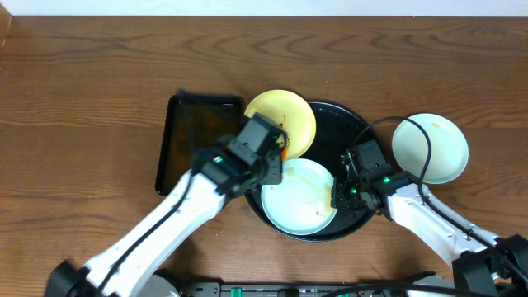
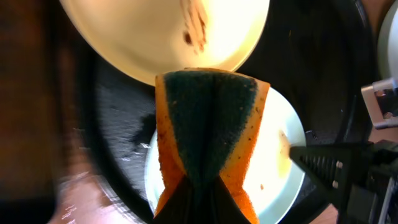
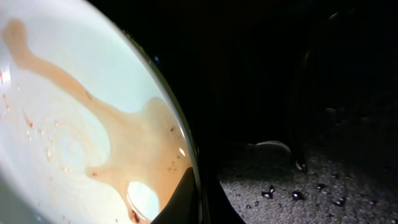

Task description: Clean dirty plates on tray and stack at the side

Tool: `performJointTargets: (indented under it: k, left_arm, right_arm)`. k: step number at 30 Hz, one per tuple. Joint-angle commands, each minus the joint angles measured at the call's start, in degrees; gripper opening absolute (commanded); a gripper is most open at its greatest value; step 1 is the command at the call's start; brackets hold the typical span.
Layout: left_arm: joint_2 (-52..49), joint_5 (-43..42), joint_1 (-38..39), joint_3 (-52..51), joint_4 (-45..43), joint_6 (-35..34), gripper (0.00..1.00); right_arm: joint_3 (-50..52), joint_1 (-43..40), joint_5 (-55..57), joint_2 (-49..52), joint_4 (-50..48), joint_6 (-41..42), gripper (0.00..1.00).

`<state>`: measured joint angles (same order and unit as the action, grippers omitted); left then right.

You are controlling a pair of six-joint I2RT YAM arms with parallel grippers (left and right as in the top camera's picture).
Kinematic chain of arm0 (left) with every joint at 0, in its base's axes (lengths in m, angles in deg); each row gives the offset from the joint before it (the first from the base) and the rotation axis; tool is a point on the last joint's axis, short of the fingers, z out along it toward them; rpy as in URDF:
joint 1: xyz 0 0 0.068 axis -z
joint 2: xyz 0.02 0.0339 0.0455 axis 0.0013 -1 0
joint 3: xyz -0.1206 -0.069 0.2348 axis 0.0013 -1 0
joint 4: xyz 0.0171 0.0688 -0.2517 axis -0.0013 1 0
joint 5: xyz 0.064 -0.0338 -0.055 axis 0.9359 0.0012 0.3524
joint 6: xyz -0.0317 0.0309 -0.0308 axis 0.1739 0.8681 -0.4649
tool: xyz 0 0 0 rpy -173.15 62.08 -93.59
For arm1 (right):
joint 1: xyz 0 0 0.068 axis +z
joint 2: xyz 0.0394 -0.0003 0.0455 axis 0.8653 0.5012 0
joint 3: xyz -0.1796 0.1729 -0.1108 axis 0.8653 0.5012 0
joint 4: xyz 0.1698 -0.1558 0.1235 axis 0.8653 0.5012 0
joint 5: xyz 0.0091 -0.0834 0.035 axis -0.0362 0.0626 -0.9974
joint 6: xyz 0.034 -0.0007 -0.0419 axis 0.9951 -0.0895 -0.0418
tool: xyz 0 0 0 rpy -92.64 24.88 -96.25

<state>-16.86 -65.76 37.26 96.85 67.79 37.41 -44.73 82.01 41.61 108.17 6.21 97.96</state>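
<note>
One camera looks straight down on the whole desk (image 1: 82, 82). Both wrist cameras, very close, share the mint plate (image 1: 299, 196).

Tray (image 1: 348, 124): large, round, glossy black with a raised rim; water beads on its floor.
Yellow plate (image 1: 290, 115): pale yellow, brown smear at centre; lies across the tray's far-left rim.
Mint-blue plate in tray (image 1: 299, 198): on the tray's near-left floor; thin brown watery streak inside.
Second mint-blue plate (image 1: 429, 147): outside the tray, just beside its right rim; inside looks clean.

No text, label, brand or number is readable anywhere.
</note>
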Motion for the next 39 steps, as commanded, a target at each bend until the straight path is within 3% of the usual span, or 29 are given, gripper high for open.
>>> performJointTargets:
  k: [1,6,12,19,25,32,39]
  left_arm:
    - [3.85,6.27,-1.88,0.11,2.4,0.76,0.07]
    - [5.62,10.12,-4.87,0.11,5.16,0.79,0.08]
    - [5.6,10.14,-9.97,0.11,5.46,0.76,0.08]
    - [5.6,10.12,-15.76,0.11,5.29,0.76,0.08]
    - [5.6,10.1,-18.45,0.11,5.31,0.76,0.08]
    - [5.6,10.12,-18.67,0.11,4.87,0.76,0.08]
    - [5.6,10.12,-18.64,0.11,4.85,0.76,0.08]
  right_arm:
    - [-1.38,0.24,4.37,-2.29,-0.2,-2.75,0.01]
    - [-3.63,0.22,11.41,-8.09,1.16,-5.55,0.01]
    - [-6.01,0.24,24.0,-15.72,1.03,-15.32,0.01]
    - [-7.48,0.39,37.88,-19.32,-3.58,-34.69,0.01]
    - [-9.44,2.82,44.26,-19.39,-5.7,-38.47,0.01]
    - [-9.7,9.09,57.79,-19.39,-9.01,-50.23,0.01]
    - [-9.7,12.76,64.39,-19.37,-12.2,-51.43,0.01]
